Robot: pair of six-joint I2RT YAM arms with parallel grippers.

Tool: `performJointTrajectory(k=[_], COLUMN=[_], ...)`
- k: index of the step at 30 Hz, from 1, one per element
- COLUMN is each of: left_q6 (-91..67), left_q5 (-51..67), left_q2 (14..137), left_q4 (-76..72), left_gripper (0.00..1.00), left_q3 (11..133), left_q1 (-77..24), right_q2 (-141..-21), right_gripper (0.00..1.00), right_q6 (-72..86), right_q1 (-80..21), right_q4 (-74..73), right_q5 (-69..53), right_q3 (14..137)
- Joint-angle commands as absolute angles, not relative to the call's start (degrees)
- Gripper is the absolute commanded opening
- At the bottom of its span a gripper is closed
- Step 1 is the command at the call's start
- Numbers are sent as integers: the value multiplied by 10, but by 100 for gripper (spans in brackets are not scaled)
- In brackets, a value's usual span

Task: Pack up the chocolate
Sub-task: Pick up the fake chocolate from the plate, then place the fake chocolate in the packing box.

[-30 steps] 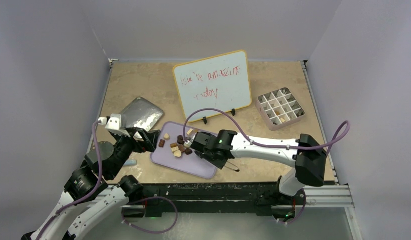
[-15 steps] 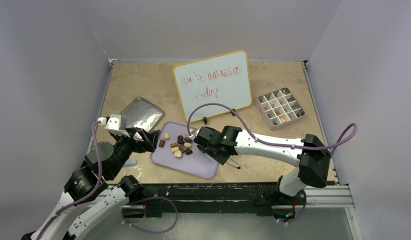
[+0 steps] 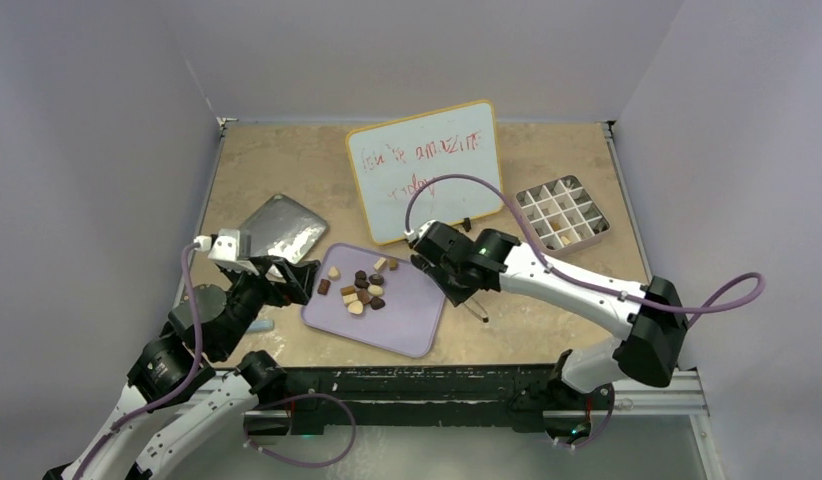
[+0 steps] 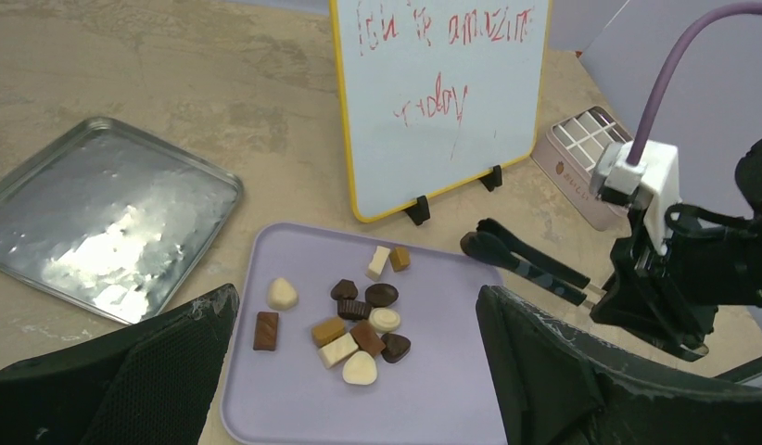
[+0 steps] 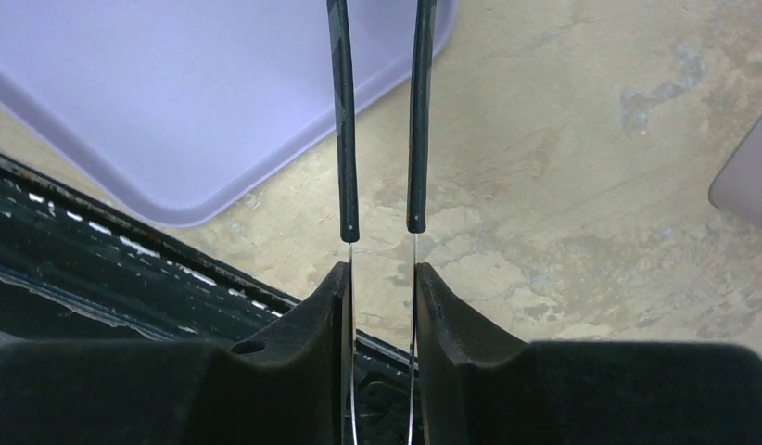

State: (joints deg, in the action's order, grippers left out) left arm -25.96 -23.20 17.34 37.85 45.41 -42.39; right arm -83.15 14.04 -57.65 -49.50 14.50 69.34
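Observation:
Several small chocolates point(image 4: 363, 324), dark brown, tan and cream, lie in a loose cluster on the lavender tray point(image 4: 451, 389); the cluster point(image 3: 359, 287) also shows from above. My right gripper point(image 5: 381, 273) is shut on a pair of black-armed tongs point(image 5: 343, 139). It hovers point(image 3: 459, 283) by the tray's far right corner. The tongs point(image 4: 530, 262) point at that corner, and I cannot tell whether their tips hold anything. My left gripper point(image 4: 354, 298) stands wide open at the tray's left edge, holding nothing.
A pale gridded box point(image 3: 561, 217) sits at the back right with a few pieces in its cells. A whiteboard point(image 3: 427, 170) stands upright behind the tray. A shiny metal tray point(image 3: 280, 228) lies at the left. The table's black front rail point(image 5: 108, 269) runs close below the tongs.
My right arm has carried the tongs from the tray's near right part back and to the right, uncovering the chocolates. The left arm has not moved.

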Motion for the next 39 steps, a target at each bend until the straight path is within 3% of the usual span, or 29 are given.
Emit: performJointTrajectory(k=[1, 9, 20, 30, 39], left_q6=[-262, -261, -261, -260, -260], left_q5=[-234, -219, -210, -205, -211], left_q2=[177, 174, 173, 183, 181], left_q4=[368, 363, 360, 360, 360], left_gripper=[100, 100, 100, 100, 100], left_q3=[460, 457, 455, 455, 456], left_q1=[-424, -425, -425, -424, -425], right_q2=[-792, -800, -824, -820, -830], right_gripper=[20, 20, 20, 23, 26], right_q6=[184, 197, 186, 179, 174], right_q1=[-524, -352, -114, -37, -21], right_q4=[-524, -569, -548, -473, -449], right_q5=[188, 267, 278, 190, 195], right_q3=[724, 770, 766, 704, 683])
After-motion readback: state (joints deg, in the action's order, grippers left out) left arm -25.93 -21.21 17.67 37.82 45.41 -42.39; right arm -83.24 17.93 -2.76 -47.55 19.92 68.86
